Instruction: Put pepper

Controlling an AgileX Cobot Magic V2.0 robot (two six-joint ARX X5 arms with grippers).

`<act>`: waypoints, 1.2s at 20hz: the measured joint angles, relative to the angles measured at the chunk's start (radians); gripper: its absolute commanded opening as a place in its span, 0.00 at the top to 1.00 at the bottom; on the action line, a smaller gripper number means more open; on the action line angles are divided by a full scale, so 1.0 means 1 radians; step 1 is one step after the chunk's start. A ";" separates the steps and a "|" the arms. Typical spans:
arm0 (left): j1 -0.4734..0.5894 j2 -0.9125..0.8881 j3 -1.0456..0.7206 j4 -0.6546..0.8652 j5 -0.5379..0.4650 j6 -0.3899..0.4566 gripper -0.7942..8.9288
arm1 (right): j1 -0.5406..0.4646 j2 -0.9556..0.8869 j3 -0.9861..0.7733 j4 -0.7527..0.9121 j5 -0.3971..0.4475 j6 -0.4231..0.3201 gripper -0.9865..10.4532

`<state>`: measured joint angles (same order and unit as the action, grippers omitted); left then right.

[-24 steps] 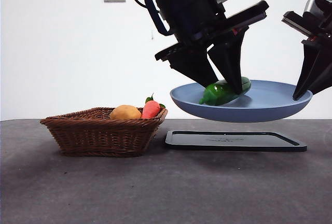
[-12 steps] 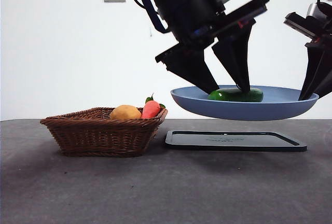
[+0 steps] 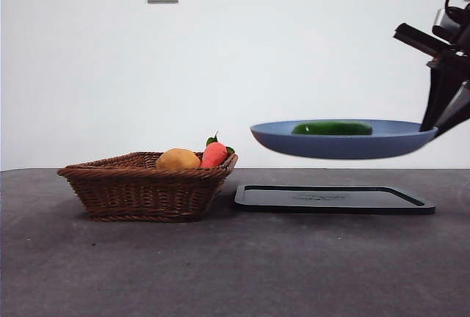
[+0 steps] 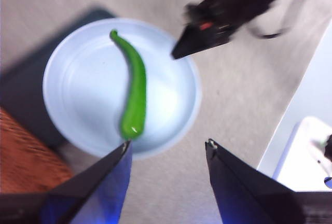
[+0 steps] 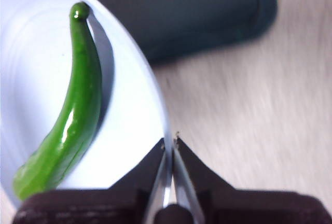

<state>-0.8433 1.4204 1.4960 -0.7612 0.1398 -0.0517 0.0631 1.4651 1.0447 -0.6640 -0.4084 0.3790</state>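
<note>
The basket point(image 3: 147, 185) with its potato point(image 3: 177, 159) and carrot point(image 3: 214, 155) sits nearest on the table point(image 3: 220, 266), the dark tray point(image 3: 334, 198) just beside it. Above the tray, the blue plate point(image 3: 341, 143) hangs level in the air, and the pepper point(image 3: 332, 128) lies loose inside it. Risk: the plate is carried by a single pinch on its rim; any tilt or slip could roll the pepper out or drop the plate. The right gripper point(image 5: 170, 142) comes in from the side, jaws closed on that rim. The left gripper point(image 4: 167, 150) is high above the plate, jaws wide apart and empty.
</note>
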 measured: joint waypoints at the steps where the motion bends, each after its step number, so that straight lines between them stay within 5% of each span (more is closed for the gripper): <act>1: 0.004 -0.042 0.000 -0.014 -0.012 0.006 0.66 | -0.004 0.031 0.034 0.001 0.000 0.006 0.91; 12: 0.016 -0.332 0.000 -0.087 -0.038 0.018 0.66 | -0.040 0.451 0.347 0.063 0.000 0.024 0.91; 22: 0.016 -0.340 0.000 -0.129 -0.044 0.018 0.66 | -0.045 0.545 0.361 0.119 0.017 0.024 0.91; 24: 0.016 -0.340 0.000 -0.129 -0.055 0.018 0.66 | -0.045 0.545 0.361 0.118 0.015 0.021 0.85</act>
<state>-0.8276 1.0805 1.4960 -0.8898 0.0845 -0.0334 0.0185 2.0102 1.4055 -0.5461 -0.3935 0.3996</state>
